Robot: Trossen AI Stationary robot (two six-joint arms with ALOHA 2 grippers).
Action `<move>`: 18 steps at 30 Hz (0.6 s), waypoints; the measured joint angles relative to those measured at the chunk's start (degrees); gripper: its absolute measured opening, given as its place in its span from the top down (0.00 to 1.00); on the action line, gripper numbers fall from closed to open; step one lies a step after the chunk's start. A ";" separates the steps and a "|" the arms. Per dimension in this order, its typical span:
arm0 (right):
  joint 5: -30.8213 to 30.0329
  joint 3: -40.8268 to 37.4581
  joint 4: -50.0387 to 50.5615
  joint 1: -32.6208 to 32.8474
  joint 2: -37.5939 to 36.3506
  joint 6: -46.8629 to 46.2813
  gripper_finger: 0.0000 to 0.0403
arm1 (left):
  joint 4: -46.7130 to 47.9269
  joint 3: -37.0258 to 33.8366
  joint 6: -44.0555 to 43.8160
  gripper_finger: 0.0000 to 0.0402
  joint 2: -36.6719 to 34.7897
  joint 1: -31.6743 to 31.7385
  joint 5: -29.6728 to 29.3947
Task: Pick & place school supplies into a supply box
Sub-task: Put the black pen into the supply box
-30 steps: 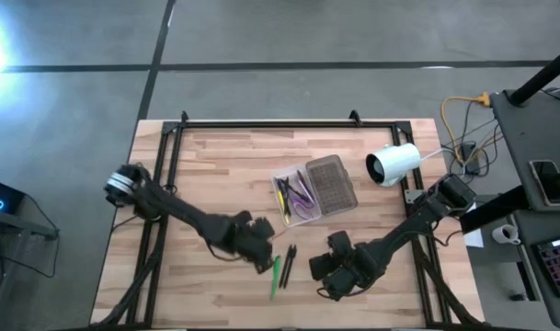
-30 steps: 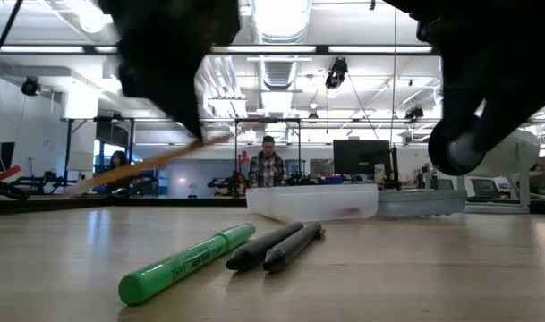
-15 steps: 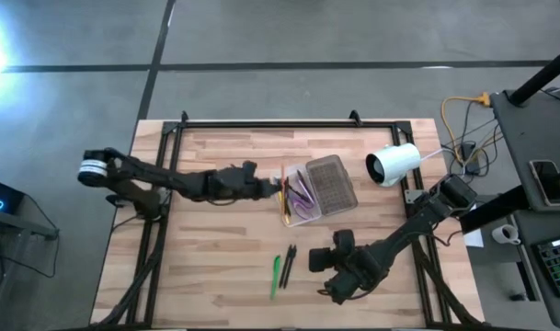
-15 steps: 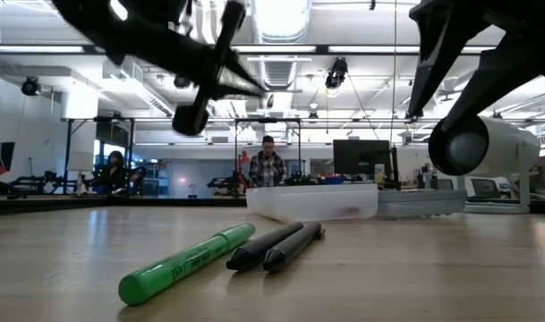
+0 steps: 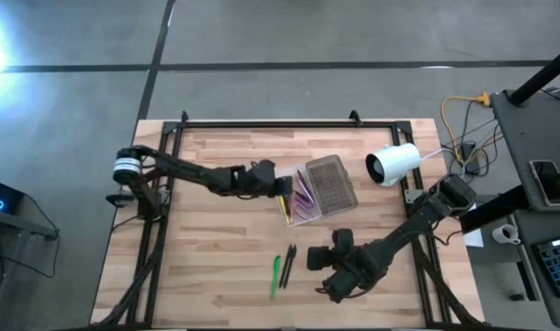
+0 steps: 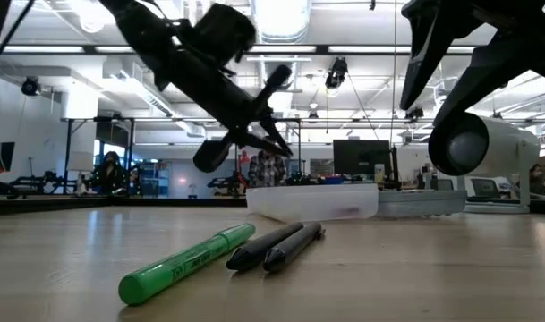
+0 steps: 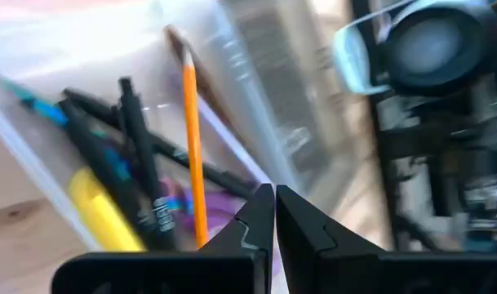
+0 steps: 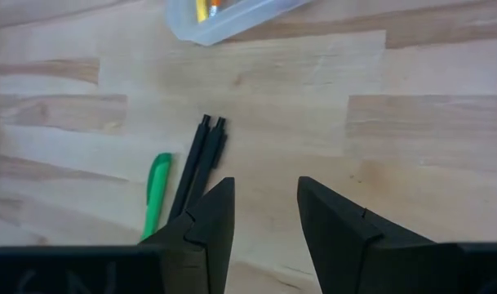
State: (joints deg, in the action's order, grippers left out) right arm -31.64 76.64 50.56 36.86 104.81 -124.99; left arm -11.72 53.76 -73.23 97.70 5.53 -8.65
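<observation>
the left end effector [image 5: 281, 184], fingers together and empty, hangs over the box [image 5: 302, 195] mid-desk where an orange pencil [image 7: 193, 151] lies, while the right end effector [image 8: 264, 214], fingers apart, should descend on the black pens [image 5: 290, 261] near the front edge.

In the left wrist view the supply box [image 7: 232, 122] is blurry, and the orange pencil [image 7: 193, 155] in it is hidden at its lower end behind the left gripper [image 7: 274, 214], so it is hard to tell if the pencil is held. In the right wrist view the box [image 8: 232, 16] is cut off by the picture's edge, and the green pen [image 8: 156, 194] and two black pens [image 8: 197, 167] are partly hidden behind the right gripper [image 8: 264, 214]. In the high view the things inside the box [image 5: 298, 195] are small, but some can be told apart.
</observation>
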 joint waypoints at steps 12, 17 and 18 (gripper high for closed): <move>4.57 0.59 -1.19 0.77 0.02 5.98 0.68 | 5.96 0.24 26.22 1.00 -11.30 -4.32 4.68; 14.61 0.44 -10.50 -1.99 1.33 20.88 0.68 | 12.51 -4.92 30.82 1.00 -19.94 -12.49 4.13; 15.19 0.44 -12.05 -2.52 1.84 22.26 0.68 | 12.78 -6.43 30.74 1.00 -21.60 -14.32 3.85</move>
State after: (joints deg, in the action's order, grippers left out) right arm -16.45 77.08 38.52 34.34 106.65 -102.74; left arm 1.07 47.33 -42.49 76.10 -8.79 -4.80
